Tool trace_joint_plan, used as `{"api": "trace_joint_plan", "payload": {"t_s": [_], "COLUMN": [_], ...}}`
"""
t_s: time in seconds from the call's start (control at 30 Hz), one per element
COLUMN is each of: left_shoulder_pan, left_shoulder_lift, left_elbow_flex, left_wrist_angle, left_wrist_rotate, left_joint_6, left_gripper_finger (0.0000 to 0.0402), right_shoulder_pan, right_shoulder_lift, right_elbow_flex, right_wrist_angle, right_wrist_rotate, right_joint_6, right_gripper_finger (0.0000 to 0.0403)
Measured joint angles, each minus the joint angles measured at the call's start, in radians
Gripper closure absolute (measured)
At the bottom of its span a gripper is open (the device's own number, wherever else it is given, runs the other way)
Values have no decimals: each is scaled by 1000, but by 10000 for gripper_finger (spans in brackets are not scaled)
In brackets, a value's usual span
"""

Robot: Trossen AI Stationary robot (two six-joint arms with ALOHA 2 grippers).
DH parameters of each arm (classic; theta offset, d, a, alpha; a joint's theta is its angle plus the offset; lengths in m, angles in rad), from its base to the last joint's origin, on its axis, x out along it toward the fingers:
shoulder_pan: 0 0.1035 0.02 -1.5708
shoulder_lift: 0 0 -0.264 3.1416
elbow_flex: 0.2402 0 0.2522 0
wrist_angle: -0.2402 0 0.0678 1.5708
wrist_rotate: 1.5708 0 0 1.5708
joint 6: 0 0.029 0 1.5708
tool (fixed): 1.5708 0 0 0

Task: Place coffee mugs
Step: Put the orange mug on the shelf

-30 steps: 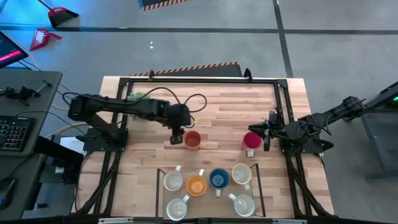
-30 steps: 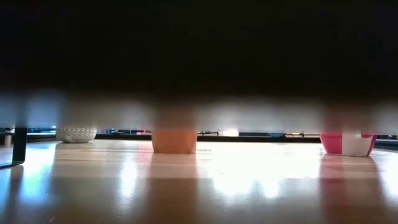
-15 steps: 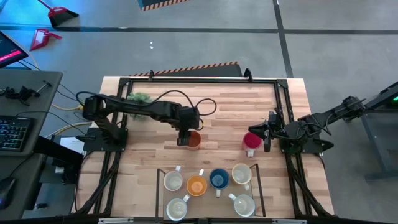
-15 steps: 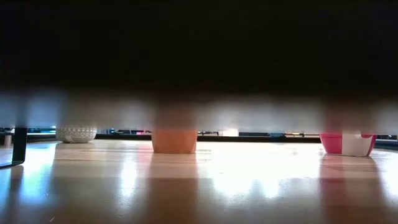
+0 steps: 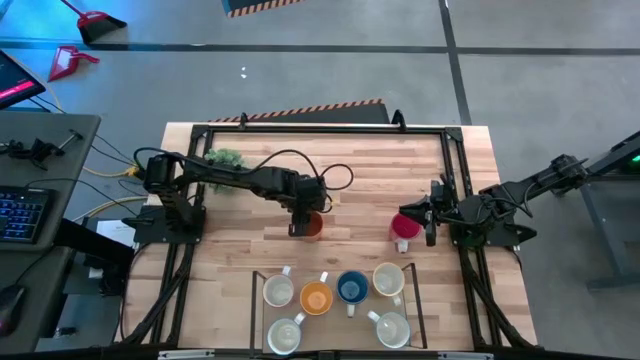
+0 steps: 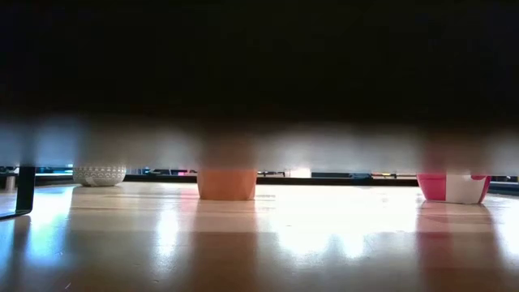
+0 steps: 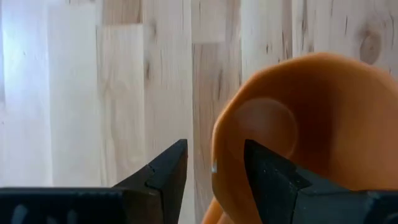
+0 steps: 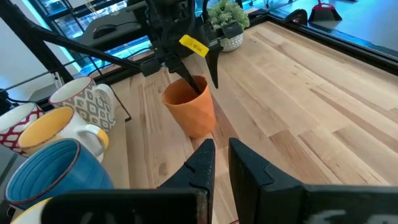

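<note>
- Two mugs stand apart from the six grouped at the table's (image 5: 440,160) near edge: the orange mug (image 5: 311,225) mid-table and the red mug (image 5: 404,227) by the right gripper (image 5: 432,222)
- The left gripper (image 5: 300,222) straddles the orange mug's rim, one finger (image 7: 267,174) inside; jaws parted, apparently not yet pinching
- The right gripper waits with fingers nearly together, holding nothing

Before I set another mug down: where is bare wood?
Free: between the orange mug and red mug, and beyond them toward the far frame rail. Crowded: the near tray, holding six mugs.
</note>
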State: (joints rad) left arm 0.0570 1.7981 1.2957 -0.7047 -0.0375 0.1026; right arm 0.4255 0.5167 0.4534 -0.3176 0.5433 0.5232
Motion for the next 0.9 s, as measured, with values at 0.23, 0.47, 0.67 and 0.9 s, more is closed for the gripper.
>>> {"api": "trace_joint_plan", "payload": {"t_s": [0.23, 0.47, 0.67, 0.9], "left_shoulder_pan": [0, 0, 0, 3], "left_shoulder_lift": [0, 0, 0, -3], "left_elbow_flex": [0, 0, 0, 1], "left_wrist_angle": [8, 8, 8, -2], "left_wrist_rotate": [1, 1, -6, 39], "left_joint_6": [72, 136, 101, -73], "left_gripper_finger": [253, 271, 361, 394], "right_shoulder_pan": [0, 0, 0, 0], "right_shoulder_lift": [0, 0, 0, 0], "right_elbow_flex": [0, 0, 0, 0], "right_wrist_angle": [0, 0, 0, 0], "right_wrist_rotate": [-2, -2, -2, -2], "right_joint_6": [0, 1, 2, 2], "right_gripper_finger": [379, 379, 379, 379]}}
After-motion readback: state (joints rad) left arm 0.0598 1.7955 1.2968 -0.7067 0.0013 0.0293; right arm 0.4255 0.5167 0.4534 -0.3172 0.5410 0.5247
